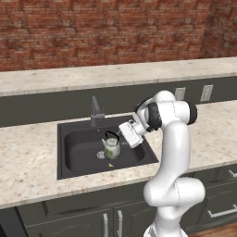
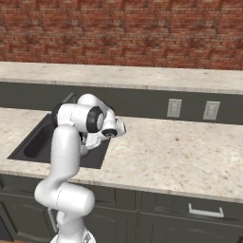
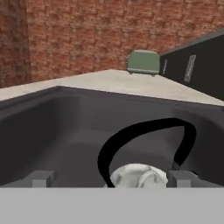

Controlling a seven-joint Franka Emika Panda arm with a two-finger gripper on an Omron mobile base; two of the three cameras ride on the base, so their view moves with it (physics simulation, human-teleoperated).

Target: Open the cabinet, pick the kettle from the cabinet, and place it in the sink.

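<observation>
The kettle [image 1: 111,146] stands upright on the floor of the sink [image 1: 76,157], centre-left of the left base view by the drain, with the jaws spread wide just beside its black handle [image 3: 144,140], holding nothing, so placement looks done.

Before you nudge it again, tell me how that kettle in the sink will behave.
The kettle looks squat and round-bodied, so it probably slides rather than tips. Its arched black handle looks rigid, likely a firm hold. Standing by the drain in the sink, it may skid on the smooth basin.
</observation>
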